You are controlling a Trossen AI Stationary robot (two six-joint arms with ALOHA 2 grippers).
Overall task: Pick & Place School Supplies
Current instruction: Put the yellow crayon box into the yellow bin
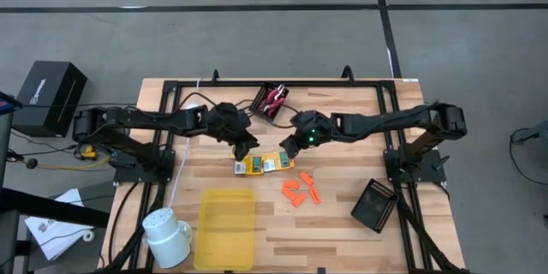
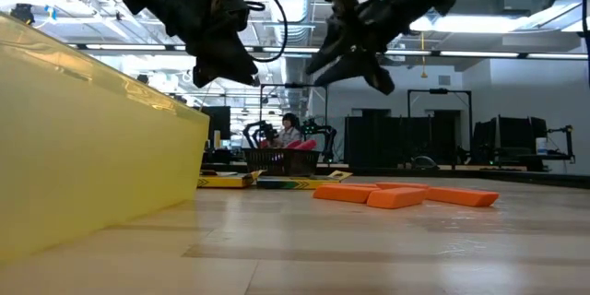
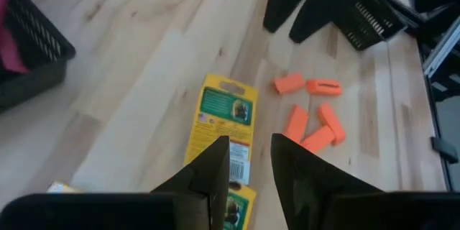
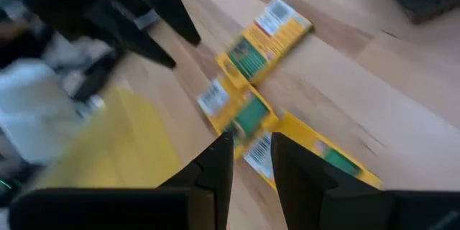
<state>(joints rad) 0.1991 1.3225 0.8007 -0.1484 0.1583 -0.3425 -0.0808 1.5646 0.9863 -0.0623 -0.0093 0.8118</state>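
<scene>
Several flat yellow-and-green packets (image 1: 265, 164) lie overlapping on the wooden table near its middle, also in the left wrist view (image 3: 223, 115) and the right wrist view (image 4: 248, 108). A cluster of stubby orange pieces (image 1: 300, 193) lies just right of and nearer than them. My left gripper (image 1: 244, 148) hangs open above the packets' left end, its fingers (image 3: 215, 165) slanting down with nothing between them. My right gripper (image 1: 289, 147) hangs open above their right end, also slanting down and clear of the table (image 2: 359, 64).
A yellow tray (image 1: 227, 227) stands at the near edge, with a white mug (image 1: 167, 235) to its left. A black wire basket (image 1: 272, 103) at the far edge holds something pink and red. Another black basket (image 1: 374, 205) sits at the right.
</scene>
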